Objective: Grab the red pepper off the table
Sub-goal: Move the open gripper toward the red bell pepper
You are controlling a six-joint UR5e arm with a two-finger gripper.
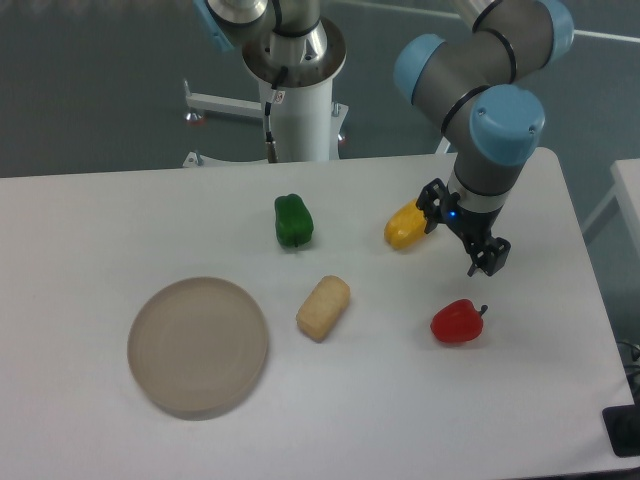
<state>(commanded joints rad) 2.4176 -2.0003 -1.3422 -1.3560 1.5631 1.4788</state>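
Observation:
The red pepper (457,321) lies on the white table (400,400) at the right, its dark stem pointing right. My gripper (462,233) hangs above the table, up and slightly right of the red pepper and next to the yellow pepper (405,226). Its fingers are spread apart and hold nothing. One fingertip (489,259) is well above the red pepper without touching it.
A green pepper (293,221) stands at the table's middle back. A pale bread-like roll (324,307) lies in the middle. A round beige plate (198,345) sits at the front left. The robot's base column (299,100) stands behind the table.

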